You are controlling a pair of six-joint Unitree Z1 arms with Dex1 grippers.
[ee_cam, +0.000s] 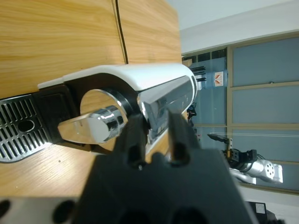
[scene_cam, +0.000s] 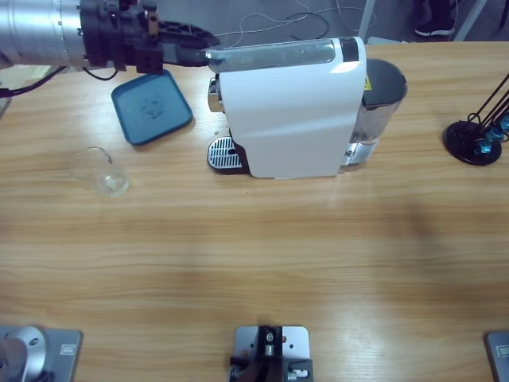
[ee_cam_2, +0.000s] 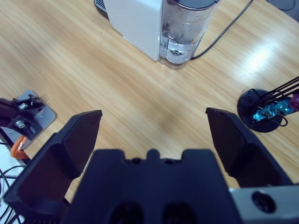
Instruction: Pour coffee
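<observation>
A white coffee machine [scene_cam: 290, 119] stands at the middle back of the table, its chrome spout [ee_cam: 91, 128] over a black drip grate [scene_cam: 224, 153]. My left gripper [scene_cam: 205, 48] reaches in from the upper left. In the left wrist view my left gripper [ee_cam: 156, 120] has its jaws shut on the end of the machine's silver top lever [ee_cam: 163, 100]. A clear glass tumbler [scene_cam: 99, 171] stands alone at the left. No coffee is in view. My right gripper [ee_cam_2: 153, 113] hangs open above bare table in front of the machine, holding nothing.
A dark blue square tray [scene_cam: 151, 106] lies left of the machine, under the left arm. The machine's water tank [ee_cam_2: 187, 30] and its cable are at its right end. A black stand [scene_cam: 473, 139] with blue pieces sits at the far right.
</observation>
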